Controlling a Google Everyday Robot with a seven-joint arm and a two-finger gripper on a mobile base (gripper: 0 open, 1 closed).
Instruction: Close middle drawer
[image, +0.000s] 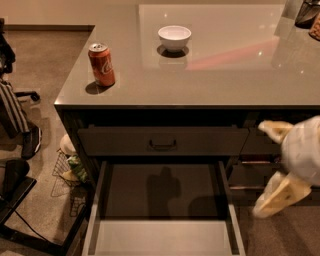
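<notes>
Middle drawer is seen pulled far out from under the worktop, sliding axis at right angles to the worktop's front edge, open top facing up. Its width runs parallel to that front edge. The inner floor is shown bare, darker in shadow near the worktop and paler further out. Pale side walls are seen left and right; the drawer's own front is cut off by the lower picture border, so its pull cannot be checked. Just under the worktop's front edge a matching wide drawer front is seen flush and shut, small dark pull at its centre. Narrower drawer fronts are placed below the worktop's right part, beside the open drawer's right wall. The claw is found below the worktop's front edge, off to the right, outside the drawer's right wall and not touching it; its two pale fingers are spread wide with nothing between them. Open floor is seen below the claw. Below the worktop's left corner a wire basket with rubbish is set close to the drawer's left wall; dark chair parts are seen further left. On the worktop a red can is stood upright near the left front corner, and a white bowl is set further back, well apart from it.
</notes>
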